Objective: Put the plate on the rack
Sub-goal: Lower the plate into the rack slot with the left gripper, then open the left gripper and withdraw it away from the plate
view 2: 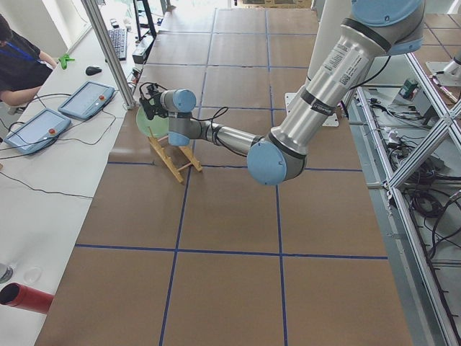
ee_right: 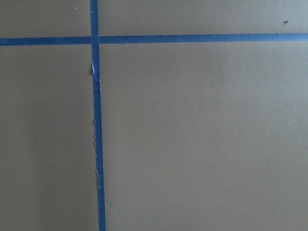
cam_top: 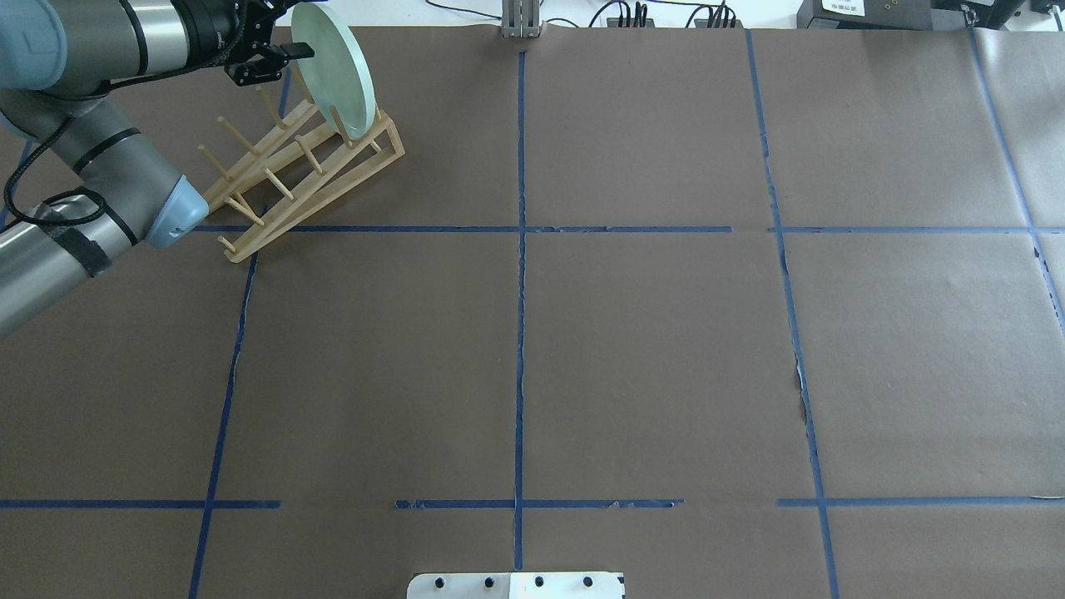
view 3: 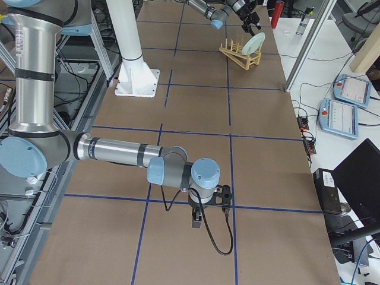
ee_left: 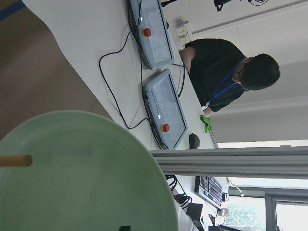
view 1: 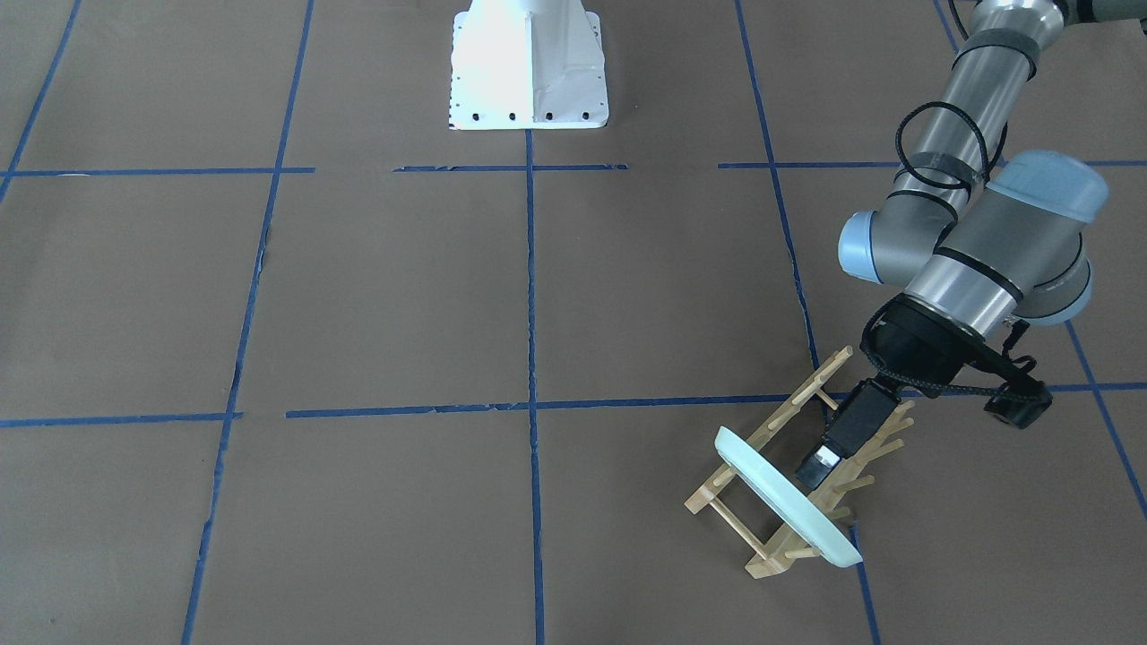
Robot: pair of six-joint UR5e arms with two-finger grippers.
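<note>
1. The plate [cam_top: 333,71] stands on edge in the rack [cam_top: 308,166]. It sits between the pegs at the end farthest from the robot's base and is tilted slightly off vertical.
2. Relative to the left gripper [cam_top: 287,65], the plate lies directly ahead of the fingertips, with its face turned toward the palm. The remaining rows of pegs lie below and behind the gripper, under the wrist.
3. The left gripper's jaws stand apart and clamp nothing. One finger [cam_top: 295,51] is just beside the plate's rim; whether it touches cannot be determined.
4. In the left wrist-mounted view, the plate's pale green face fills the lower left. One wooden peg [ee_left: 14,161] crosses in front of it.
5. The rack rests on the brown table [cam_top: 649,349], set at an angle to the blue tape lines [cam_top: 520,333].
6. Beyond the plate, the wrist view shows an operator [ee_left: 226,67] in a dark shirt beside two control pendants [ee_left: 166,108] on a white bench.
7. The right gripper [view 3: 198,221] hangs well apart from the rack, pointing down over the table. It shows only in the exterior right view, so its jaw state cannot be told.
</note>
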